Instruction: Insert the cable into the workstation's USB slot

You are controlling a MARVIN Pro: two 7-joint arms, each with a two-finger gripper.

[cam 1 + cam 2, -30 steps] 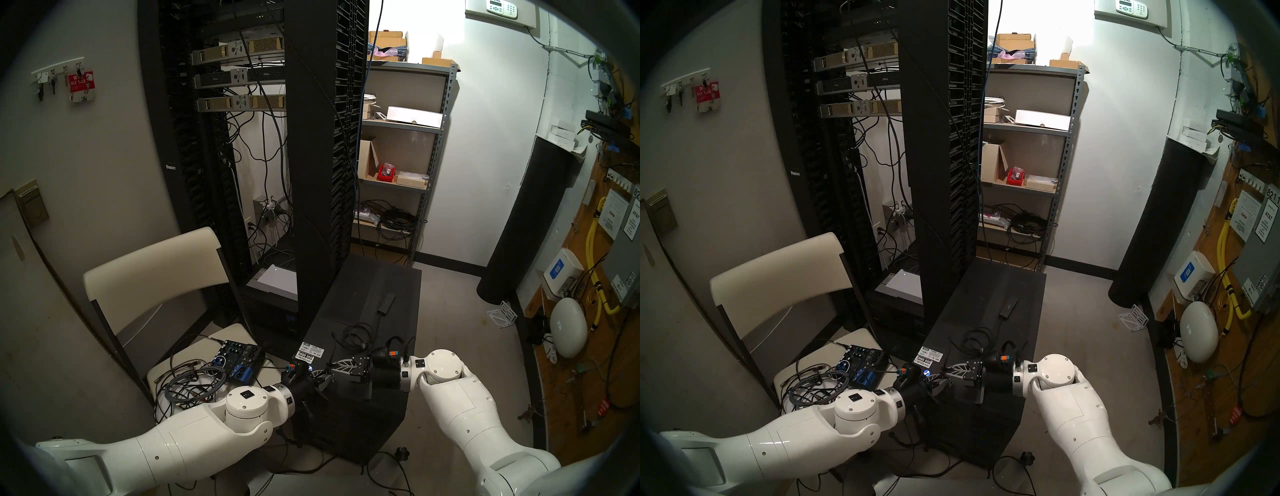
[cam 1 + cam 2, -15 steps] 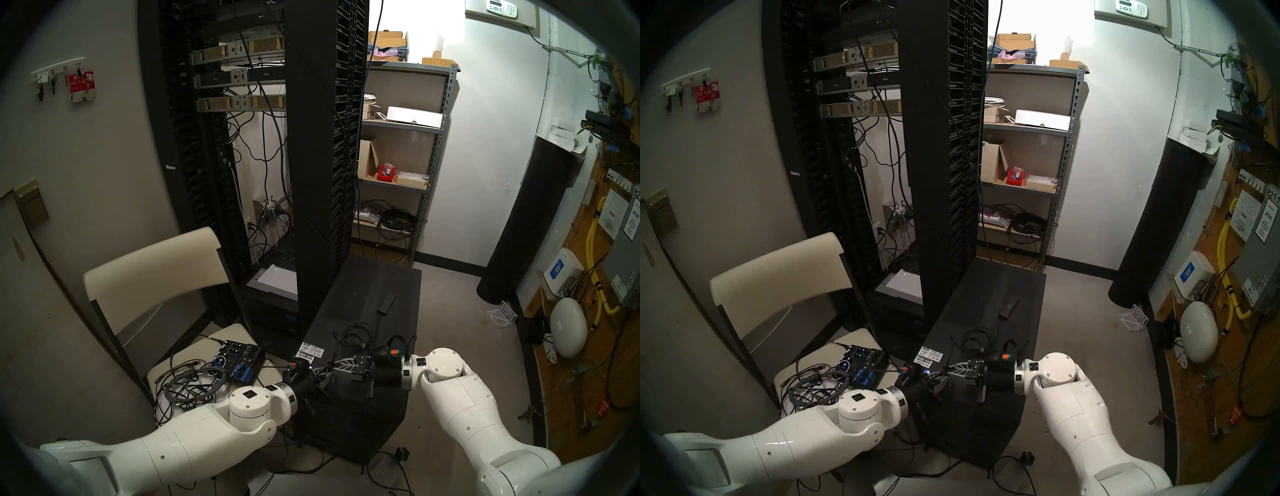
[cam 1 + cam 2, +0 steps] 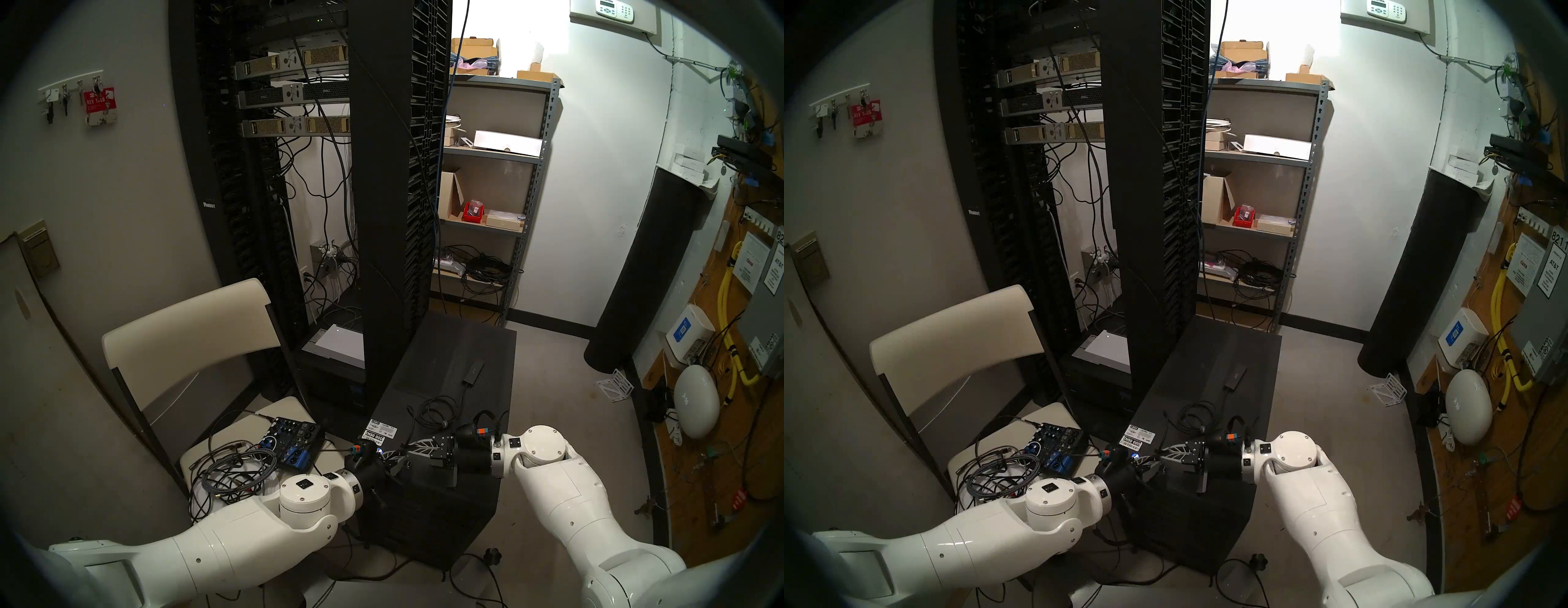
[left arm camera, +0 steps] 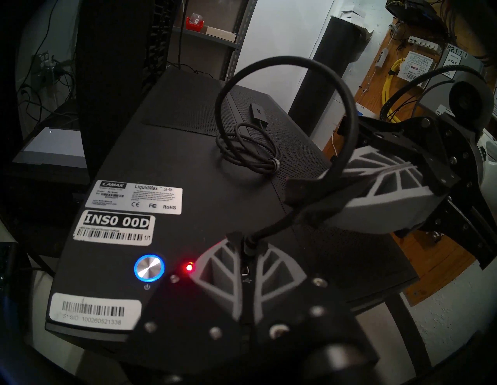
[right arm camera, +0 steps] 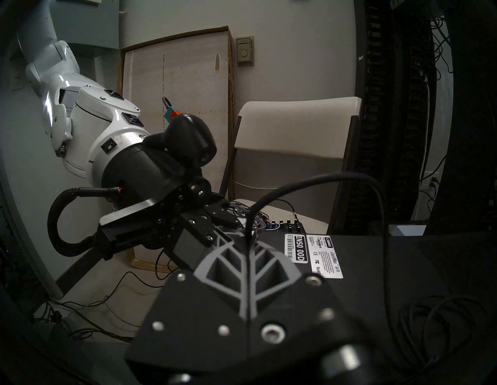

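Note:
The workstation is a black tower with white stickers, a blue-ringed power button and a red light. The cable arches up from its loose coil on the workstation's top; its flat adapter box lies farther back. My left gripper is shut on the cable's plug end, over the top front edge beside the red light. My right gripper is shut on the cable just behind it, fingertips almost meeting the left gripper. A USB slot can be made out just at the left gripper's fingertips.
A tall black server rack rises just behind the workstation. To the left a white chair carries a blue audio mixer and tangled wires. Grey shelving stands at the back, a black cylinder at the right.
The left arm edged slightly right toward the right gripper a second ago and has held nearly still since. Both grippers stayed shut on the cable.

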